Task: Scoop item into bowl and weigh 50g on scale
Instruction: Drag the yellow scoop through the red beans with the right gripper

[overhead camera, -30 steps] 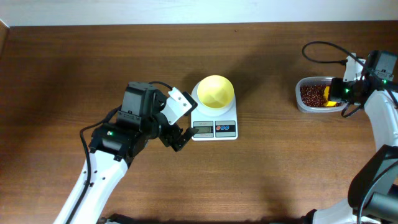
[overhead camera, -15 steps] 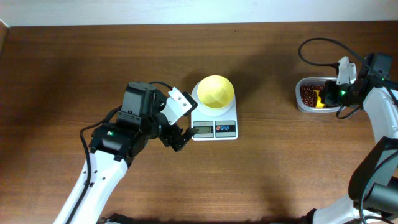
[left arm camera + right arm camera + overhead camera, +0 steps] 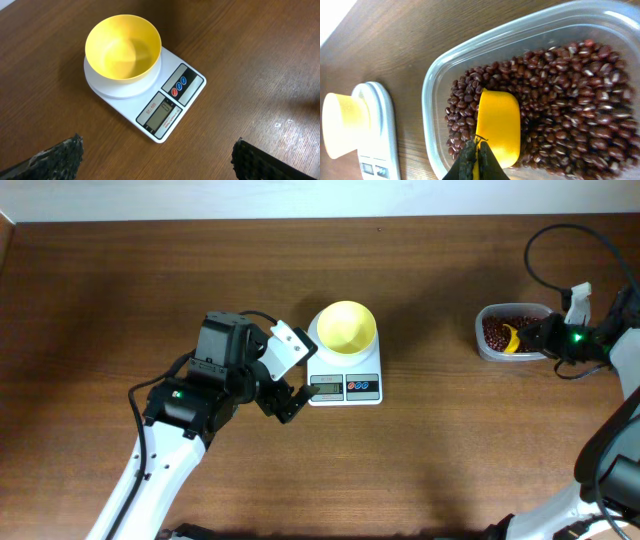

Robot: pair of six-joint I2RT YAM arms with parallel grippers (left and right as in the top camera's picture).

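Note:
The empty yellow bowl point(image 3: 346, 327) sits on the white scale point(image 3: 345, 385); both also show in the left wrist view, the bowl point(image 3: 123, 47) on the scale point(image 3: 165, 112). My left gripper point(image 3: 293, 398) is open and empty, just left of the scale's front. The red-brown beans point(image 3: 500, 332) fill a clear tub point(image 3: 489, 352) at the right. My right gripper point(image 3: 478, 155) is shut on a yellow scoop point(image 3: 497, 126), whose cup lies turned over on the beans point(image 3: 560, 90) inside the tub point(image 3: 432, 120).
A black cable point(image 3: 560, 240) loops above the right arm at the table's right edge. The table's far edge meets a white wall at the top. Bare wood lies between the scale and the tub.
My right arm has rotated, and the scoop has turned within the tub. The left arm, bowl and scale have not moved.

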